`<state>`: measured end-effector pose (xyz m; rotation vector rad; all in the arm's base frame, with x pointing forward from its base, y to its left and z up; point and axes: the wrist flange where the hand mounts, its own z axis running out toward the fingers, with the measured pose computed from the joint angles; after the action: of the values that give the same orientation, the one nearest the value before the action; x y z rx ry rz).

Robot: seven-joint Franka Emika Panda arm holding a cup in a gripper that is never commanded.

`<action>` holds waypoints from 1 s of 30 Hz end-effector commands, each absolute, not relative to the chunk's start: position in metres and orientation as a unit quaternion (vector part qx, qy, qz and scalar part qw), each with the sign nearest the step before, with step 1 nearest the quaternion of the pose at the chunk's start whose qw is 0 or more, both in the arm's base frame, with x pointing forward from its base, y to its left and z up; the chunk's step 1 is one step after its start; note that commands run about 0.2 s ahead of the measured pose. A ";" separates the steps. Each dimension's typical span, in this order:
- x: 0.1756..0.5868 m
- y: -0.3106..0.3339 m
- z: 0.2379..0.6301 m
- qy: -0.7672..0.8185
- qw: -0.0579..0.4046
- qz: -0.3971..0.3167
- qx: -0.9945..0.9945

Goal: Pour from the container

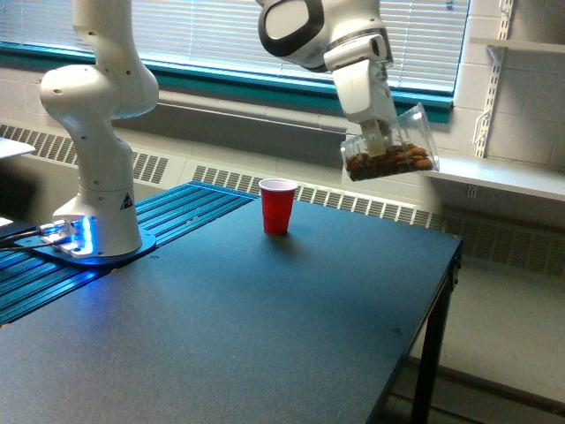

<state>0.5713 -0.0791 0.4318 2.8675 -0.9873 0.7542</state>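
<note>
- We see the gripper (378,140) high in the exterior view, its fingers clamped on the clear plastic cup (391,150), which it holds in the air.
- The clear plastic cup lies tipped almost on its side, rim towards the exterior view's right and slightly up, base towards the left.
- Brown nut-like pieces (389,161) rest along the cup's lower wall; we see none leaving the rim.
- One gripper finger shows in front of the cup's wall, partly covering the pieces.
- Below and to the exterior view's left of the held cup, a red plastic cup (278,206) stands upright on the dark table (265,336), well apart from the clear one and not under its rim.
- Nothing stands in the air between the two cups.
- Further left, the arm's white base (95,132) sits on a mount lit blue, on a ribbed blue panel (159,230) at the table's edge.
- Behind everything run window blinds (212,31), a teal sill and a radiator grille (371,208); a white shelf (503,177) juts out from the wall at the right, behind the held cup.
</note>
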 end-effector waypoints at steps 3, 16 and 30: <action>0.545 -0.054 0.428 -0.272 0.013 0.250 0.929; 0.502 0.005 0.416 -0.202 0.003 0.257 0.945; 0.452 0.073 0.406 -0.108 -0.006 0.256 0.960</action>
<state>0.4690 0.0472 0.4044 3.0084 -0.4980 0.7821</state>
